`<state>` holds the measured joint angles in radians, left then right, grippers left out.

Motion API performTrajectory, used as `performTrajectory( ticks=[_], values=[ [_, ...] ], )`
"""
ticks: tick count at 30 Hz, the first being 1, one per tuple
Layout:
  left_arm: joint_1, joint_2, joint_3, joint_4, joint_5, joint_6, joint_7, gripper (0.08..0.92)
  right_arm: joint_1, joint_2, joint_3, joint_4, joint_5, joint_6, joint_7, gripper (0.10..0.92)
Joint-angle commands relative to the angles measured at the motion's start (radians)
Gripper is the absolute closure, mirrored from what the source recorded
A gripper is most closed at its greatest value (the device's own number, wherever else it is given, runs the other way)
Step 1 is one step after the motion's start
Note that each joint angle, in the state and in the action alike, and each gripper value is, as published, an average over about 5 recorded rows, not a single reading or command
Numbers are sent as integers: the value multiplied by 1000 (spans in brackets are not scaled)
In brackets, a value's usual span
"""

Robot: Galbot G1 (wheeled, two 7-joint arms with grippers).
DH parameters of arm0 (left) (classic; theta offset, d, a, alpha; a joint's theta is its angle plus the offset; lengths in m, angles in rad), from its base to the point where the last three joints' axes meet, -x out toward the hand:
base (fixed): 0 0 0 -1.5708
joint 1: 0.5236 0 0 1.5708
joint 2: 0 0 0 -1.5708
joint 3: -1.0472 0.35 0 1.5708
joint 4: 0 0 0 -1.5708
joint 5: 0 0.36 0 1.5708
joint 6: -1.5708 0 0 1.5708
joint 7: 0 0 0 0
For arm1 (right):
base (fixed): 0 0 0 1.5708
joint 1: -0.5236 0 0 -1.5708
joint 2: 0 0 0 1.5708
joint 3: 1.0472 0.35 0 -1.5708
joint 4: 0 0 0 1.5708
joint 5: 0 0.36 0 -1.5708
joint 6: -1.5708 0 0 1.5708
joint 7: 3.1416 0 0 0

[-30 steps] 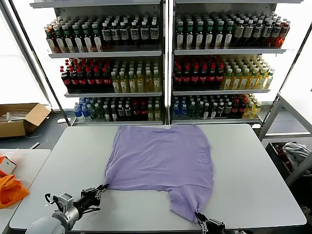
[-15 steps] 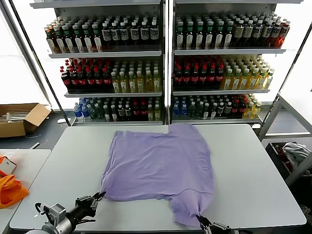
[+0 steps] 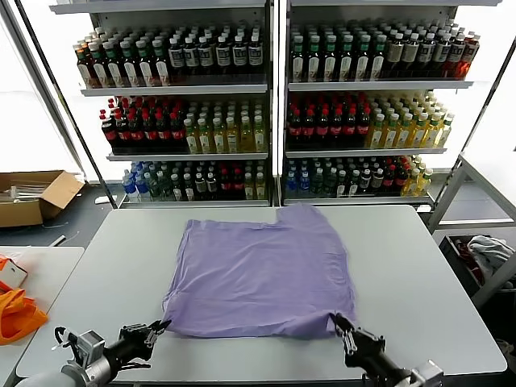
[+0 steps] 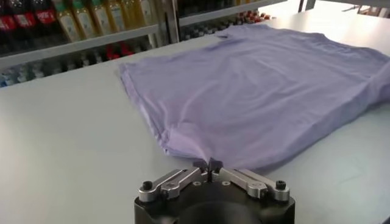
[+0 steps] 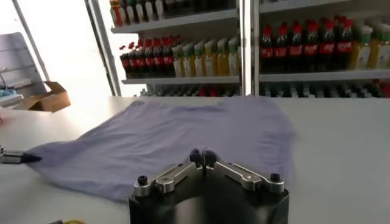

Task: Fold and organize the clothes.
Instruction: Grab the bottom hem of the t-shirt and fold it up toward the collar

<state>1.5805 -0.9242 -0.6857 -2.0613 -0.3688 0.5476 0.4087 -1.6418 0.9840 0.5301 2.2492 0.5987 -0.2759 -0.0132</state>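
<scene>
The lavender T-shirt [image 3: 260,270] lies spread, plain side up, across the middle of the grey table [image 3: 435,274], and both claws have it by the near hem. The left gripper [image 3: 158,329] is pinched tight on the near left corner, so the whole shirt fans out ahead of it and off to its right; the left wrist view shows the cloth [image 4: 256,97] gathering into a small peak right at the closed fingertips. The right gripper [image 3: 340,325] is clamped likewise on the near right corner, with the fabric [image 5: 177,134] stretching ahead of it and to its left. Between the two claws the hem runs fairly straight, though it puckers a little by each pinch. This looks like thin, soft cotton: light, limp, nothing stiff in it, so I'd expect it to sag and crease wherever it isn't held, and to drag rather than slide cleanly on the tabletop. Corners and hem edges seem the sensible places to grip, since a pinch in the middle would only bunch it. It won't break, but an uneven pull from one claw would probably skew the fold. As for containers, well beyond the left gripper and out to its left sits an open cardboard box [image 3: 34,196] on the floor, with something pale and flat inside that I can't make out. Far ahead of both claws, shelves [image 3: 274,87] are packed with rows of drink bottles [image 3: 201,129].
</scene>
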Motion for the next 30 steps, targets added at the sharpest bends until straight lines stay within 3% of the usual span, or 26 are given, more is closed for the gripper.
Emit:
performTrajectory(
  ticks=[1, 23, 30],
  values=[
    [-123, 49, 41, 51, -40, 30, 20, 911, 221, -44, -19, -147, 89, 35, 38, 918],
    [-525, 44, 236, 347, -153, 30, 26, 911, 551, -106, -269, -440, 105, 13, 56, 918],
    [-633, 1, 290, 465, -190, 21, 9, 910, 562, -92, -281, -454, 107, -22, 67, 912]
  ],
)
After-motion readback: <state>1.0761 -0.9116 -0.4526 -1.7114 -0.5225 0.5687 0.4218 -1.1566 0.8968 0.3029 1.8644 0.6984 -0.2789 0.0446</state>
